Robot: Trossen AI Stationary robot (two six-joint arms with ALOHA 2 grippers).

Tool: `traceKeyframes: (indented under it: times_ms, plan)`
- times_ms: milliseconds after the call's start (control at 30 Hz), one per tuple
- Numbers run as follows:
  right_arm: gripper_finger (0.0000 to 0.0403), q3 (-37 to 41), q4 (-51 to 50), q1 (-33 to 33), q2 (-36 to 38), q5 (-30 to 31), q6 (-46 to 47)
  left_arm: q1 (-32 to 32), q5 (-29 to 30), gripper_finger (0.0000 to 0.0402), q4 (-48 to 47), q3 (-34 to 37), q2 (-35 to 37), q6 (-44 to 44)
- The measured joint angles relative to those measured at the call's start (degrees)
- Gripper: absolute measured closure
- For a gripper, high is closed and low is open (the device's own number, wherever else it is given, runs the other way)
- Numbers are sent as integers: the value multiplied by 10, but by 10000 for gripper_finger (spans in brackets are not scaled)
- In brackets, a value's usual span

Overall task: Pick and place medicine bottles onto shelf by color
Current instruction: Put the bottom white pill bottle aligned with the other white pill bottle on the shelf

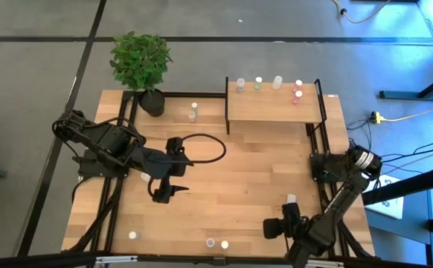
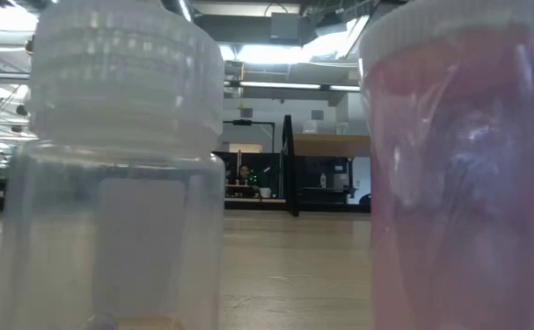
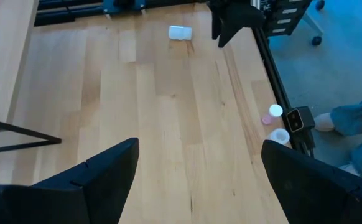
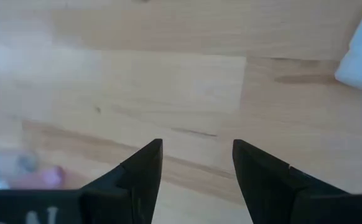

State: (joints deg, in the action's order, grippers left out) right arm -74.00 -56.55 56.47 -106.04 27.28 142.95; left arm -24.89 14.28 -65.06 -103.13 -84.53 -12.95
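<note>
Bottles, translucent white plastic cylinders with ribbed screw caps, are scattered in several spots. Five of them stand upright along the far edge of the shelf (image 1: 276,110), a light-wood rectangular platform on black metal posts at the counter's (image 1: 231,186) far right; among them are a green-capped bottle (image 1: 258,83) and a white-capped bottle (image 1: 277,82). Another bottle (image 1: 193,112) stands upright on the counter just left of the shelf, beside a potted plant (image 1: 140,63). One bottle (image 3: 180,32) lies on its side on the smooth wood planks, long axis level with the counter, near the right pincer (image 1: 289,211). Two more (image 1: 216,243) stand at the near edge; in the low view they loom close, a pale one (image 2: 111,165) and a pink one (image 2: 464,165). A lone bottle (image 1: 133,235) stands at the near left. The left pincer (image 1: 173,191) hangs over mid-counter, its dark fingers (image 3: 100,177) spread wide apart and empty. The right pincer's fingers (image 4: 140,174) are parted with only bare wood between them.
</note>
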Motion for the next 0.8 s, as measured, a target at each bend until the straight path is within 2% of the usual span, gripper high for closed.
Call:
traceKeyframes:
  times_ms: [167, 533, 800]
  plan:
    - [205, 0, -20, -12, 0, -26, 86, 0, 0, 67, 0, 0, 0, 0]
    - [205, 0, -111, -14, 0, -160, 117, 0, 0, 67, 0, 0, 0, 0]
    - [205, 3, -192, -14, 1, -198, 113, 0, 0, 67, 0, 0, 0, 0]
